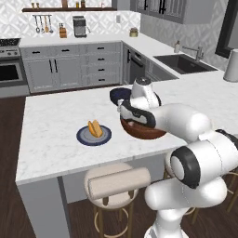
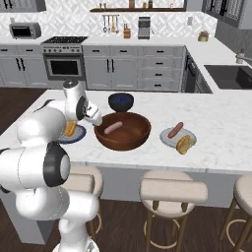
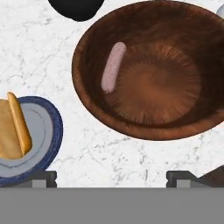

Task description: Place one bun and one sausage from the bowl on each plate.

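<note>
Room: you look across a grey-cabinet kitchen; the oven (image 2: 63, 66) stands in the far cabinet run, a sink (image 1: 185, 62) is set in the right-hand counter, and a shelf (image 2: 138, 9) with hanging utensils runs along the patterned back wall.
Surface (image 1: 51, 125): you have a white marbled island top carrying every dish; three round stools (image 2: 172, 193) stand along its near edge.
Arm: you see the white arm reaching low over the surface, its wrist above the gap between the blue-rimmed plate and the bowl.
Bowl (image 3: 148, 74): the large reddish-brown wooden bowl sits mid-surface; you find one sausage (image 3: 113, 66) lying against its inner wall, the side nearer the blue-rimmed plate.
Dark blue bowl (image 2: 121, 101): you see it just behind the wooden bowl, empty as far as can be told.
Blue-rimmed plate (image 3: 49, 131): it lies just beside the wooden bowl, apart from it, and carries one bun (image 3: 15, 127).
Pale plate (image 2: 170, 139): you find it on the bowl's other side, holding a second sausage (image 2: 175, 130) and a second bun (image 2: 185, 144) at its near edge.
Hand (image 3: 111, 177): fingers spread wide and empty, hovering over bare surface between the blue-rimmed plate and the bowl.
Obstruction: in the left base view the arm covers most of the wooden bowl.
</note>
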Controlling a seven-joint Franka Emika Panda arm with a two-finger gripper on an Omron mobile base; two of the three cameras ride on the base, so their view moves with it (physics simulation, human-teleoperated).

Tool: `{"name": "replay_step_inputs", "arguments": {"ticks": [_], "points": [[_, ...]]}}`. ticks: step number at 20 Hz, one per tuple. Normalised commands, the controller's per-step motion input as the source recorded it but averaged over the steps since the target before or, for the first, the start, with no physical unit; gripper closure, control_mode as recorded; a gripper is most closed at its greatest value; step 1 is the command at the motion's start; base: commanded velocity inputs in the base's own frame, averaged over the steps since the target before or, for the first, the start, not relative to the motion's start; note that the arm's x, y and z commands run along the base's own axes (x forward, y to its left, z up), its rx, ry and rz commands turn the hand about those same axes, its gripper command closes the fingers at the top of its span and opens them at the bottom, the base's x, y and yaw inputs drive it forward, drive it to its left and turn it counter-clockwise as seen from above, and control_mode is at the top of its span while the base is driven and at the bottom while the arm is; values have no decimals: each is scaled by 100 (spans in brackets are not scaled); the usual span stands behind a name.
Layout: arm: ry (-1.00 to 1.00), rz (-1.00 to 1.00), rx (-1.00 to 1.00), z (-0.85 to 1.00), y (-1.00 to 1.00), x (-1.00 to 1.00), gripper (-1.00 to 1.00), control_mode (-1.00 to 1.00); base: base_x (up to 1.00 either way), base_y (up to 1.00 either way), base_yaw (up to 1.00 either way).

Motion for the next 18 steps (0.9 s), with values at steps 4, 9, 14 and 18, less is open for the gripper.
{"name": "replay_step_inputs", "arguments": {"ticks": [4, 9, 14, 18], "points": [[-4, -2, 13, -15, -90, 21, -100, -100, 0, 0, 0], [0, 2, 0, -41, -21, 70, -100, -100, 0, 0, 0], [0, 0, 0, -51, 0, 52, -100, -100, 0, 0, 0], [0, 0, 0, -44, 0, 59, -100, -100, 0, 0, 0]]}}
